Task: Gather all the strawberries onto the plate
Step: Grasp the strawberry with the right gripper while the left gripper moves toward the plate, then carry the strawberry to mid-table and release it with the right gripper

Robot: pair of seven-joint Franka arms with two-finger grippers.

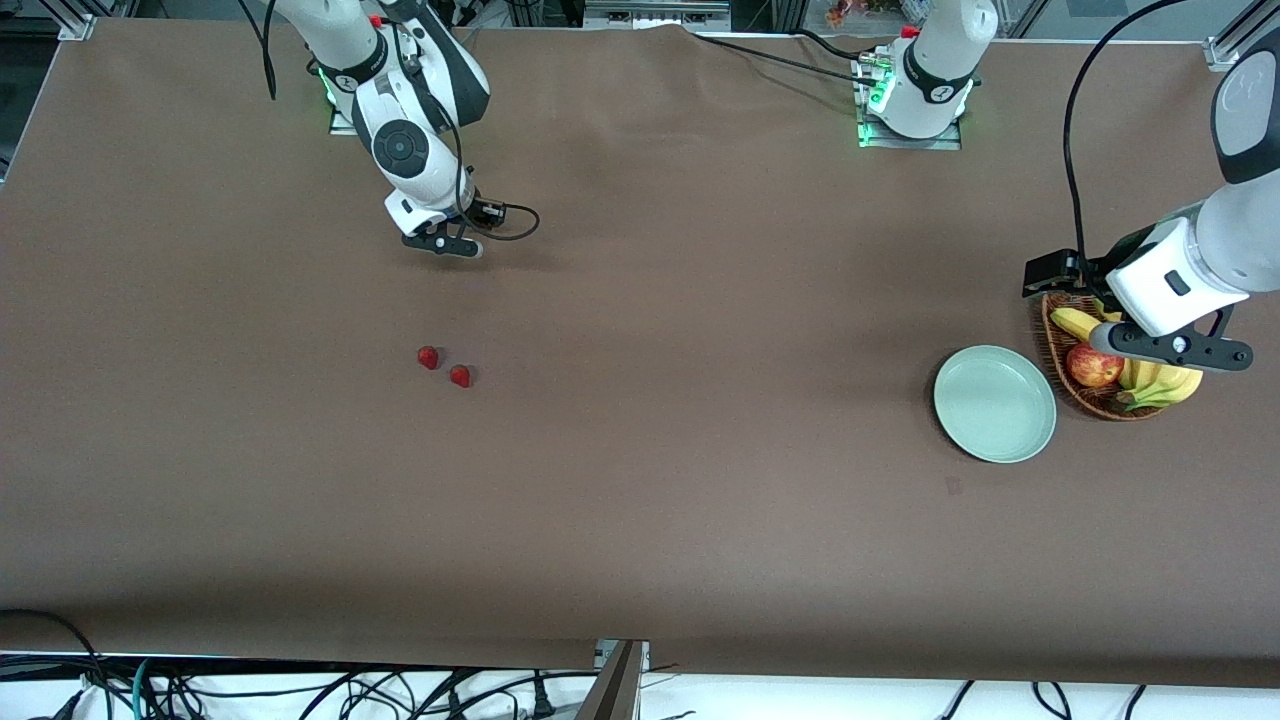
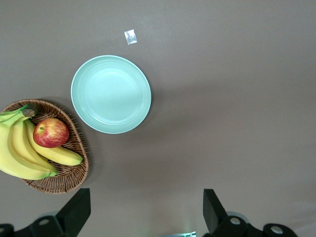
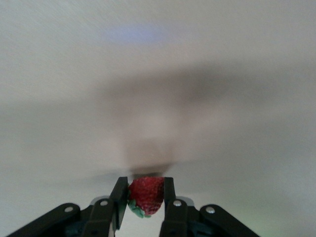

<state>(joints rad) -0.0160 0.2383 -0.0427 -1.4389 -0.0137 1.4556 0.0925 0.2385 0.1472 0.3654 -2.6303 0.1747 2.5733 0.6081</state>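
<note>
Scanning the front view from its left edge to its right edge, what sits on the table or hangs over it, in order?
Right claw shut on a strawberry → first loose strawberry → second loose strawberry → plate → apple in the basket → left claw.

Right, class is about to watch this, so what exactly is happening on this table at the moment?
The right gripper is shut on a strawberry, down at bare table toward the right arm's end. Two more strawberries lie on the table nearer the front camera. The mint plate holds nothing yet. The left gripper is open and waits over the wicker basket of bananas and an apple, beside the plate.
</note>
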